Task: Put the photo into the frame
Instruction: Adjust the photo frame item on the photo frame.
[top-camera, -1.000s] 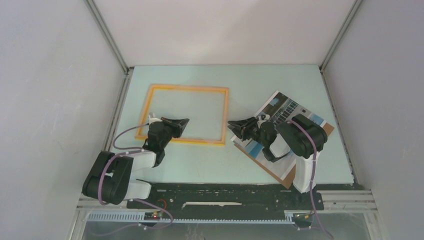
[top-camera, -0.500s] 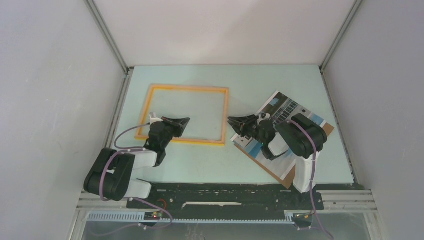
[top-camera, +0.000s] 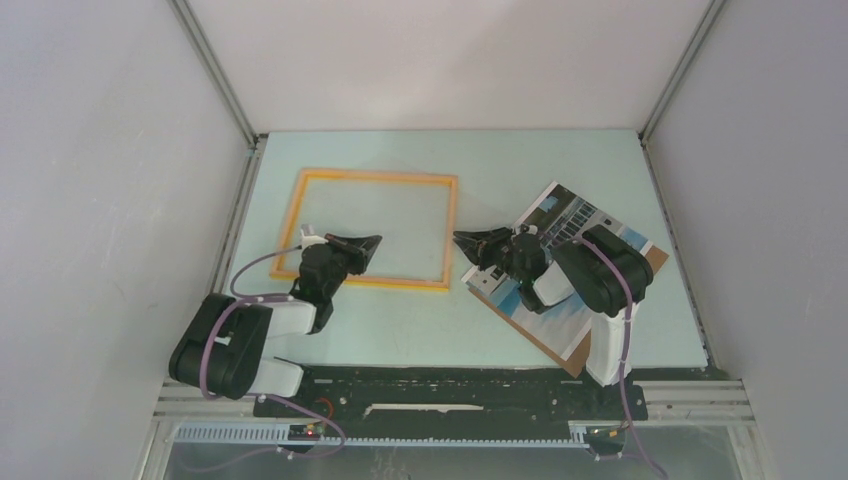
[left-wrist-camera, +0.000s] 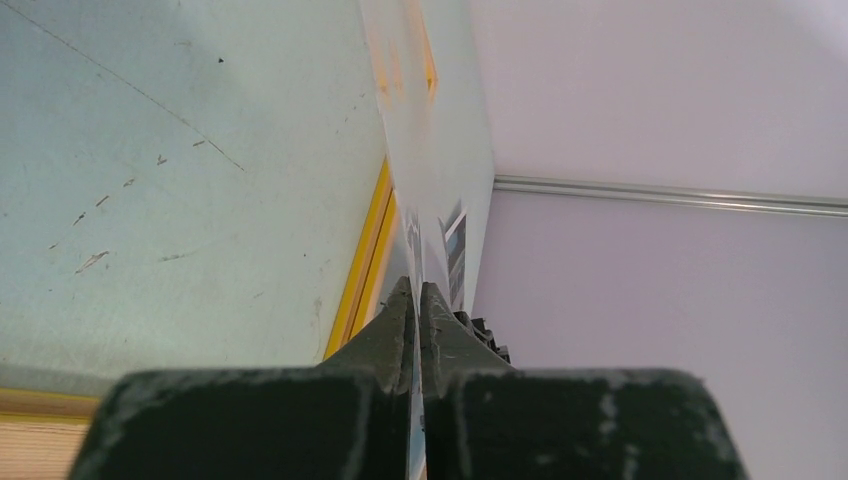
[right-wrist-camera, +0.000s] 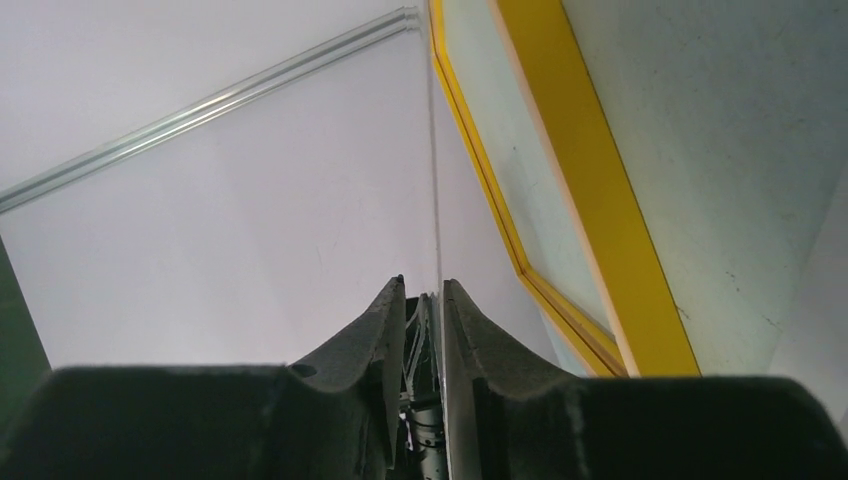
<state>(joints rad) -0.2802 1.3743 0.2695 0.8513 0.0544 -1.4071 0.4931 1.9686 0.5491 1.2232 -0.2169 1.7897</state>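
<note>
One brown board (top-camera: 655, 258) under photo (top-camera: 565, 215), right arm (top-camera: 608, 272) across both.

Left arm (top-camera: 236, 343) and right arm (top-camera: 604, 283) both reach in low from the near edge, wrists rolled sideways, tips facing each other mid-table. Left gripper (top-camera: 372, 240) is pinched down on a thin clear sheet (left-wrist-camera: 430, 130). Right gripper (top-camera: 460, 238) shows a slim gap with the sheet's edge inside, can't tell if it's clamped.
</note>
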